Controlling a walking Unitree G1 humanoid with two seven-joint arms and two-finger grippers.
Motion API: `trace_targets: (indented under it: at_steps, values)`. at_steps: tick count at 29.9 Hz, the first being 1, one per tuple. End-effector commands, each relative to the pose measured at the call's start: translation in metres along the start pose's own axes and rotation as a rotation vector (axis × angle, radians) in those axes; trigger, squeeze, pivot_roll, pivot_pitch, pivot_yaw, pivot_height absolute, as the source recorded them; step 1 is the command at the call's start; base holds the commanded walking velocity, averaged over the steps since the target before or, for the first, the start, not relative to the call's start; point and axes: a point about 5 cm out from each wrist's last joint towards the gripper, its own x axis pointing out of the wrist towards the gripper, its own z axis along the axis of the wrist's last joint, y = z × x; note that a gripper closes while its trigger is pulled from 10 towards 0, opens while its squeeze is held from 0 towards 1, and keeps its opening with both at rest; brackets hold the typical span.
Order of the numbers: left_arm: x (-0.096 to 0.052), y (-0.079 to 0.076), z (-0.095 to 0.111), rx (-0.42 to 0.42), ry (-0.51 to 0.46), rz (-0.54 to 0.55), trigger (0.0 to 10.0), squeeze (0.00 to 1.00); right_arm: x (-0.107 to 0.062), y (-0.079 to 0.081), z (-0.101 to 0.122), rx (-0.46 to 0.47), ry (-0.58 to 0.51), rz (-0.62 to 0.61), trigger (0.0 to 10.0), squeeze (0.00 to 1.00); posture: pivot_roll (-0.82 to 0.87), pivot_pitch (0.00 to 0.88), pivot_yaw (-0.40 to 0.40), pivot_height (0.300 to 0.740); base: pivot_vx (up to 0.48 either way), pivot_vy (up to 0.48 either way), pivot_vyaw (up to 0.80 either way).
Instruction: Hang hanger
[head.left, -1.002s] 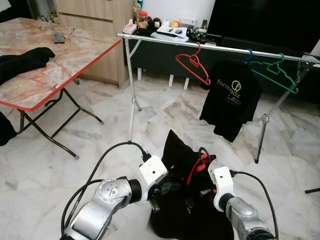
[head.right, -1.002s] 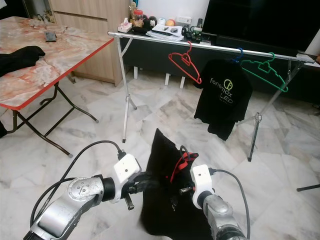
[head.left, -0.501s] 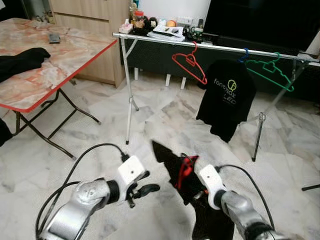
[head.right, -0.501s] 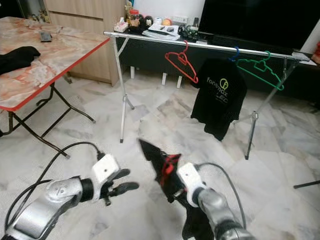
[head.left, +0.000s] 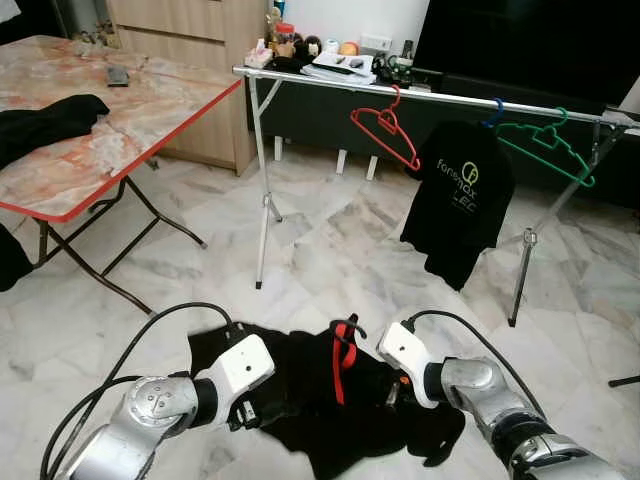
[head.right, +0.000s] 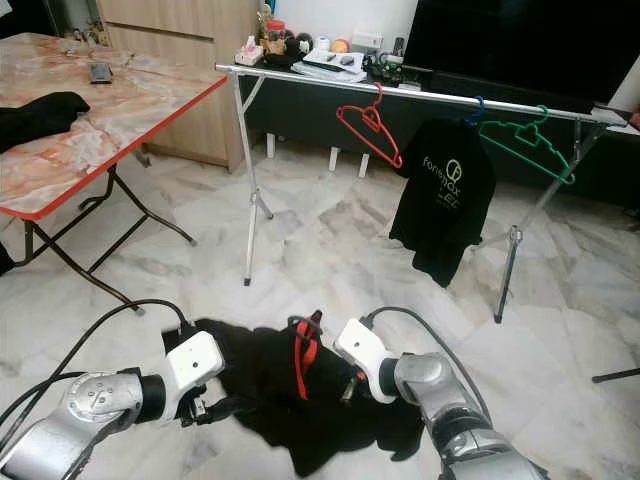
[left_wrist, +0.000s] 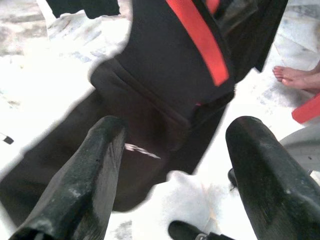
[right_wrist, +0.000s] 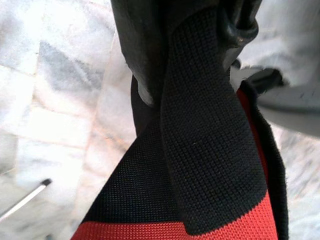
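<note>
Low over the marble floor (head.left: 100, 330), the left pincer (left_wrist: 172, 165) gapes wide above a black garment with red trim (head.left: 330, 395); the right pincer (head.left: 392, 392) grips its fabric. Next, seemingly, comes lifting it toward the silver clothes rail (head.left: 450, 98) far ahead, where red (head.left: 385, 128) and green plastic hangers (head.left: 548, 145) hang.

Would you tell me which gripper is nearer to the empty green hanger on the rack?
Right. The right gripper sits low in the black garment, below and left of the green hanger; the left gripper lies farther left.
</note>
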Motion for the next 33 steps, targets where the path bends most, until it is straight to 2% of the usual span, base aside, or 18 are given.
trace_targets:
  at_steps: [1, 6, 13, 19, 25, 33]
  values:
    - [-0.004, -0.003, 0.006, 0.032, -0.026, -0.024, 10.0, 0.00, -0.004, -0.004, 0.004, -0.038, 0.009, 0.015, 0.0, 0.00, 0.16, 0.035, -0.098, 0.740, 0.000, 0.000, 0.00]
    - [-0.005, -0.006, 0.003, 0.016, -0.012, -0.061, 10.0, 0.00, -0.004, 0.002, 0.000, -0.059, 0.037, 0.095, 0.0, 0.00, 0.17, 0.022, -0.101, 0.740, 0.000, 0.000, 0.00]
    - [0.005, -0.007, 0.001, 0.000, -0.034, -0.065, 10.0, 0.00, -0.003, 0.012, -0.002, -0.076, 0.035, 0.244, 0.0, 0.00, 0.17, 0.012, -0.100, 0.740, 0.000, 0.000, 0.00]
    - [0.009, -0.010, 0.001, -0.018, -0.046, -0.109, 10.0, 0.00, -0.003, 0.015, -0.002, -0.095, 0.033, 0.277, 0.0, 0.00, 0.16, 0.009, -0.097, 0.740, 0.000, 0.000, 0.00]
    - [0.019, -0.019, -0.003, -0.056, -0.045, -0.198, 10.0, 0.00, -0.002, 0.018, 0.000, -0.109, 0.002, 0.321, 0.0, 0.00, 0.16, 0.023, -0.099, 0.740, 0.000, 0.000, 0.00]
    - [0.024, -0.019, -0.003, -0.079, -0.064, -0.214, 10.0, 0.00, -0.001, 0.020, 0.004, -0.109, -0.042, 0.349, 0.0, 0.00, 0.16, 0.028, -0.099, 0.740, 0.000, 0.000, 0.00]
